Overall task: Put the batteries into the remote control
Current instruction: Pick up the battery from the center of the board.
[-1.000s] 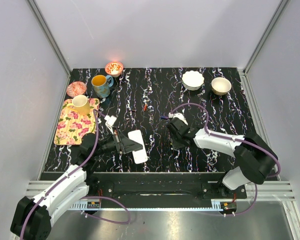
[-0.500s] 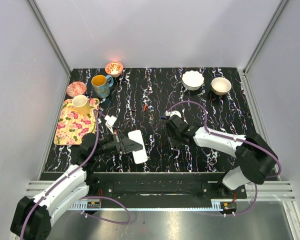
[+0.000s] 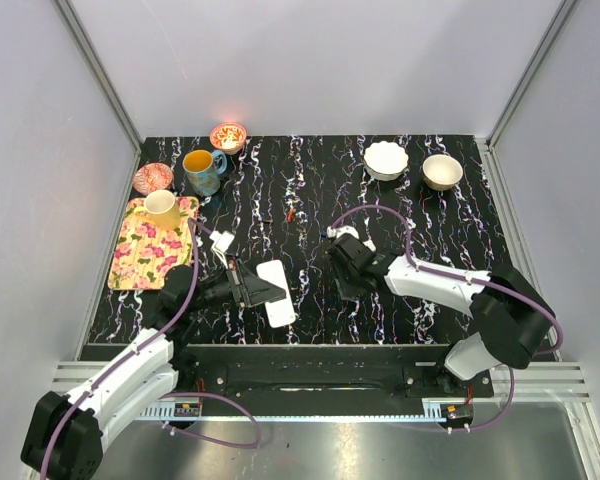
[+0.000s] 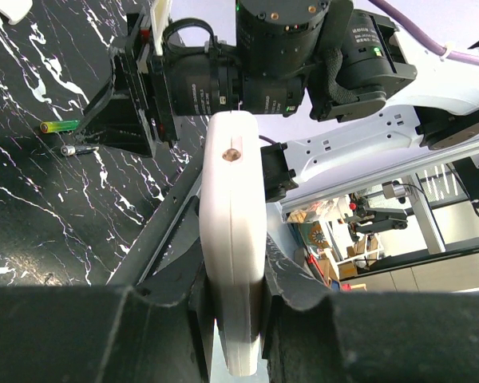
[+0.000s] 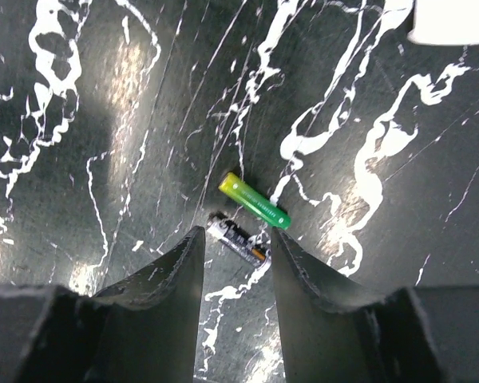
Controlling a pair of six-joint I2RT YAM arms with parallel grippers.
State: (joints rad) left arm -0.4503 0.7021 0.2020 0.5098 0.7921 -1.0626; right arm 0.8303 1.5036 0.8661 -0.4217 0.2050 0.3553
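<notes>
Right wrist view showed the right jaws spread apart and empty, hanging low over the black, white-veined desk [image 5: 80, 120]. One small dark cylindrical battery with a silvery end [image 5: 238, 238] lay right at their mouth, between the two tips. One green-and-yellow cylindrical battery [image 5: 254, 201] lay just beside it, on the far side. Both long axes ran on a slant, upper left to lower right, so neither lay square to the closing line. A turn of the wrist would probably be needed for a clean grip. Left wrist view showed the left jaws clenched across the flat faces of the small white rectangular remote control [image 4: 233, 239], which sat to the right of the batteries in that view and apart from them. The right jaws were by far the nearer to the batteries. Counted: two batteries and one remote control, with both batteries outside it.
</notes>
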